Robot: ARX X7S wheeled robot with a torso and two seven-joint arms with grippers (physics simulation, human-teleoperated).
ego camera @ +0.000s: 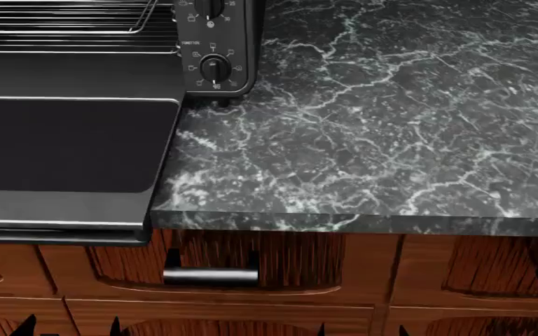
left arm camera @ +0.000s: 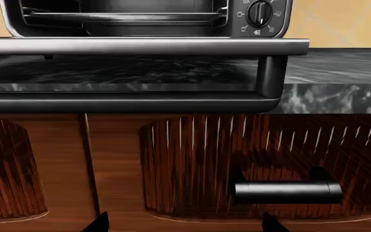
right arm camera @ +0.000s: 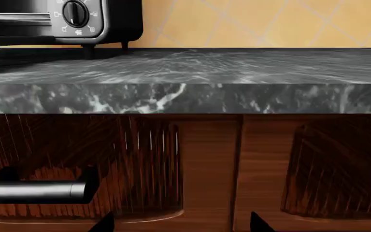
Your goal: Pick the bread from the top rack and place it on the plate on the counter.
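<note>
The bread shows in none of the three views, and neither does the plate. The rack (ego camera: 64, 24), a chrome wire grid, lies at the upper left of the head view inside the open oven (ego camera: 215, 49), and the stretch of bars in view is bare. Below it the black oven door (ego camera: 64, 147) hangs open and flat, reaching out past the front edge of the counter (ego camera: 372, 126). Two black knobs (ego camera: 215, 68) sit one above the other on the oven's control panel, just right of the rack.

The counter's black veined slab fills the right of the head view. Under it run reddish-brown cabinet fronts (ego camera: 288, 259) with a dark bar handle (ego camera: 210, 276).

The left wrist view looks level at the door's edge (left arm camera: 140, 47) and into the oven, with the same cabinet handle (left arm camera: 287, 192) low in the picture. Of the left gripper (left arm camera: 182, 223) only two dark fingertips show, set wide apart, holding nothing. The right gripper (right arm camera: 179, 223) likewise shows two dark tips, spread and with nothing between them, facing the cabinet below the counter edge (right arm camera: 185, 98).
</note>
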